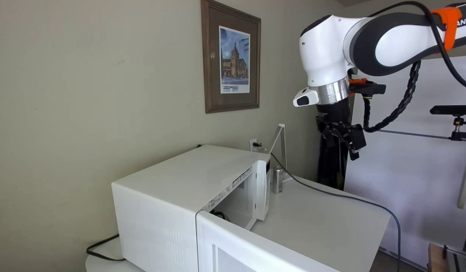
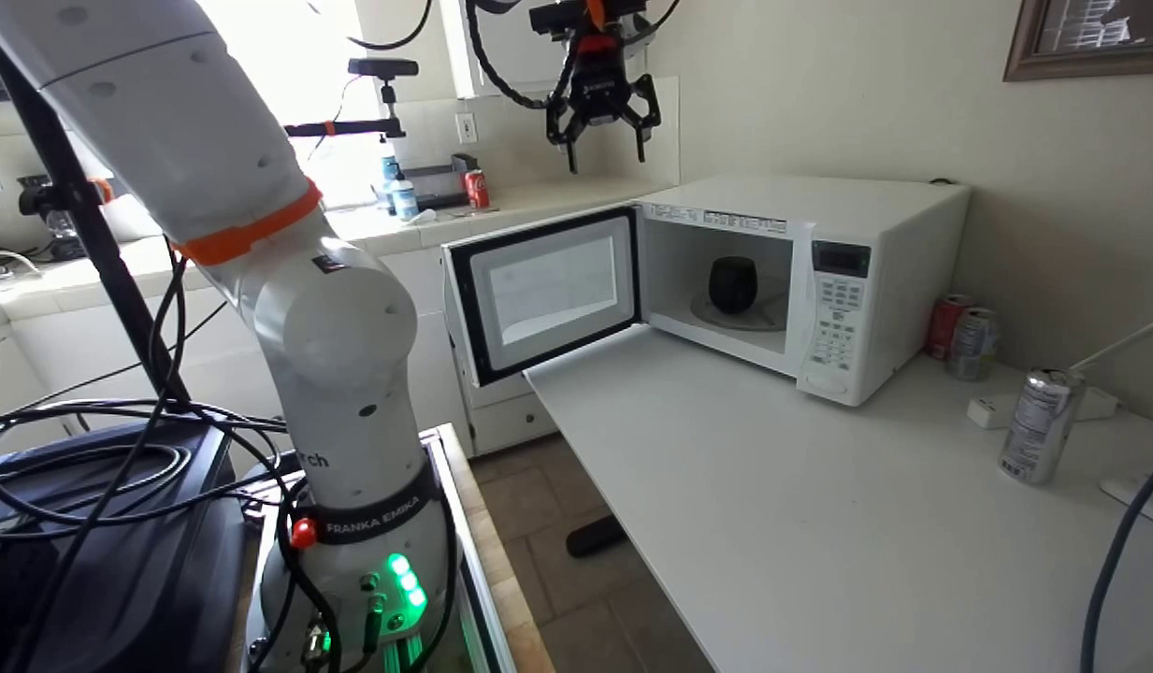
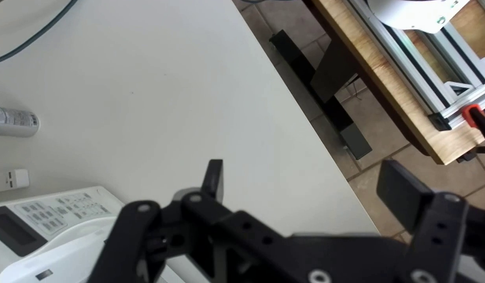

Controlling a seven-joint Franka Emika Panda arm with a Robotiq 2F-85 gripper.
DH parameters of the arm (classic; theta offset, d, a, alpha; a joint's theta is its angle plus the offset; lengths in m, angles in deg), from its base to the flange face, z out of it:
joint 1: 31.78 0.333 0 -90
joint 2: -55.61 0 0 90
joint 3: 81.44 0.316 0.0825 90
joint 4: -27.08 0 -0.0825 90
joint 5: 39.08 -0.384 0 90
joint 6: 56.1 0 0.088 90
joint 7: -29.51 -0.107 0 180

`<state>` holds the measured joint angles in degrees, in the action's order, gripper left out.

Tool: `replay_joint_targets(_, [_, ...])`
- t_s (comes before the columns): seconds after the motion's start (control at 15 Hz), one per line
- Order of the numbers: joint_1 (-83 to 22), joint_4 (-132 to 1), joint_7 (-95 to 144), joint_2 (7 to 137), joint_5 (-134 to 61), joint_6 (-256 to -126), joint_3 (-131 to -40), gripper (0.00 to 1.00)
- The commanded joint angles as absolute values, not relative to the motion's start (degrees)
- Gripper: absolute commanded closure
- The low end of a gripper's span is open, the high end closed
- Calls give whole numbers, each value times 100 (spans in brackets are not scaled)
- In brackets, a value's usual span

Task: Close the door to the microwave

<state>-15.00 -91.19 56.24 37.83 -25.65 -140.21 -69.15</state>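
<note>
A pale wall (image 1: 85,94) runs behind a white table (image 2: 847,523). A mostly white robot arm (image 2: 352,336) stands beside the table and reaches up and over. On the table, near the wall, sits a white microwave (image 1: 187,183), its cavity showing. The microwave's door (image 2: 557,290) stands swung out wide (an exterior view shows its inner face, with a pale window). On the wall, higher than the microwave, hangs a framed picture (image 1: 234,60) of a towered building. At the arm's end, the gripper (image 2: 607,163) points down, apart from the door in both exterior views. It is released: its two fingers (image 3: 401,196) are spread widely, and the wrist view shows the table beyond them. A dark cord (image 2: 1109,561) curves across the table. Inside the microwave lies a round plate (image 2: 726,322); a keypad (image 2: 833,322) is on the front, across the cavity from the door. On the plate stands a black cup (image 2: 733,285), upright. Smallest are the cans on the table: a silver can (image 2: 1042,425) farther out, and a red can (image 2: 946,325) just beside a second silver can (image 2: 973,346), both near the microwave's side.
</note>
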Motion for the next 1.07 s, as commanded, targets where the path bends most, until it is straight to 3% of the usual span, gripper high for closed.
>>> replay_joint_targets(0.0, [-1311,-9068,6209,4102,-2578,-14763,-6885,0])
replay_joint_targets(0.53, [-1005,-9371,7543,4604,-3203,-17219,-6636,0])
replay_joint_targets(1.0, [-797,-9250,8817,4819,-4690,-17691,-6500,0])
